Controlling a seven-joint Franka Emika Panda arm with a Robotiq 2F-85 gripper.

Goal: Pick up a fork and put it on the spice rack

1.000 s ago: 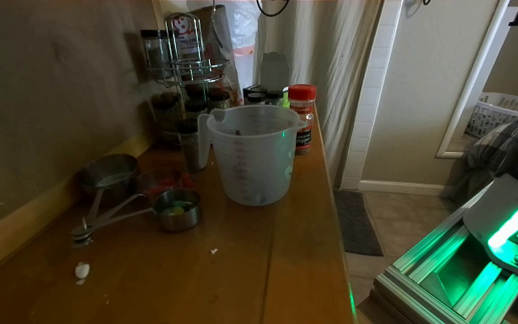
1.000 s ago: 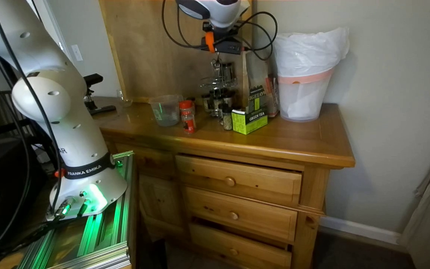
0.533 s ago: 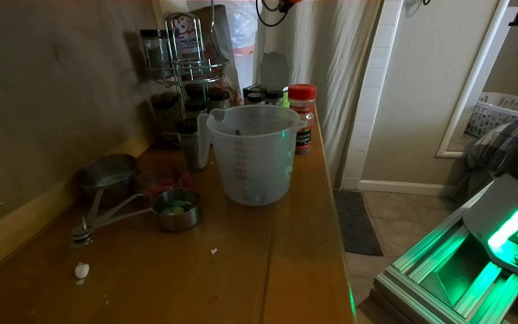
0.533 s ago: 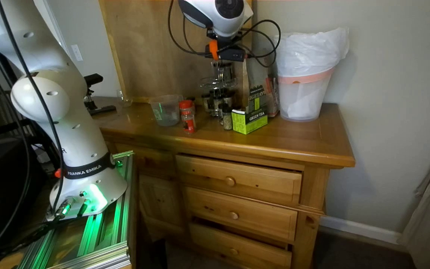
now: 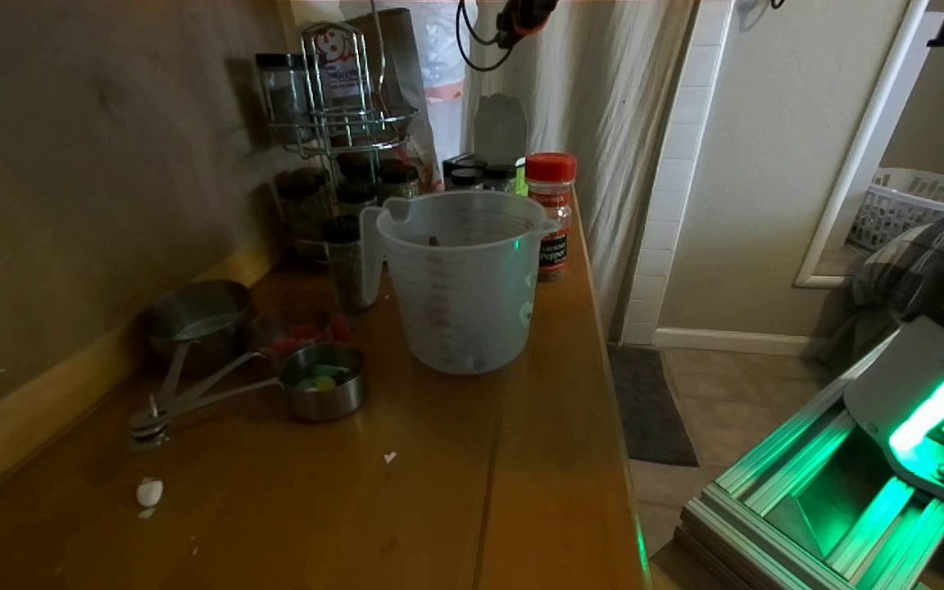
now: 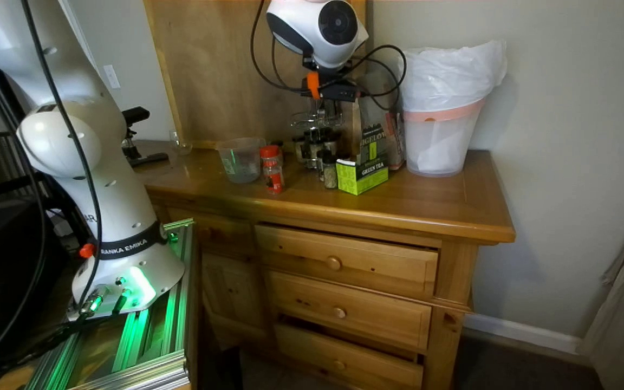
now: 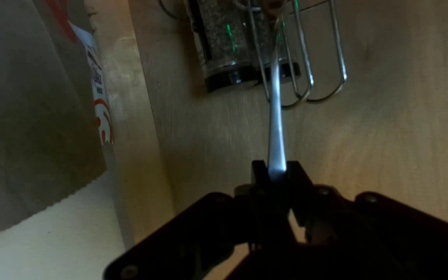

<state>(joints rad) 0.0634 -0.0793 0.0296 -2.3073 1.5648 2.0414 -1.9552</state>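
Observation:
The spice rack is a shiny wire stand with dark-lidded glass jars, seen in both exterior views [image 5: 361, 147] [image 6: 317, 120]. Its top loops [image 7: 340, 66] and a jar [image 7: 228, 46] show in the wrist view. My gripper [image 7: 277, 175] is shut on the end of a fork handle [image 7: 275, 116]. The fork points away from the jaws toward the rack's top. In an exterior view the thin fork [image 5: 379, 53] hangs down beside the rack's upper tier. I cannot tell whether it touches the wire. The fingers are out of view or hidden in the exterior views.
A translucent jug [image 5: 464, 287], a red-capped pepper bottle [image 5: 552, 217] and metal measuring cups [image 5: 324, 385] stand near the rack. A green tea box [image 6: 363, 176], a paper bag [image 7: 33, 116] and a lined bin [image 6: 436, 135] are close by. The wooden wall is behind.
The arm has moved down over the rack, with its cables and wrist mount lower in both exterior views. The fork has come down and shifted slightly toward the rack's middle.

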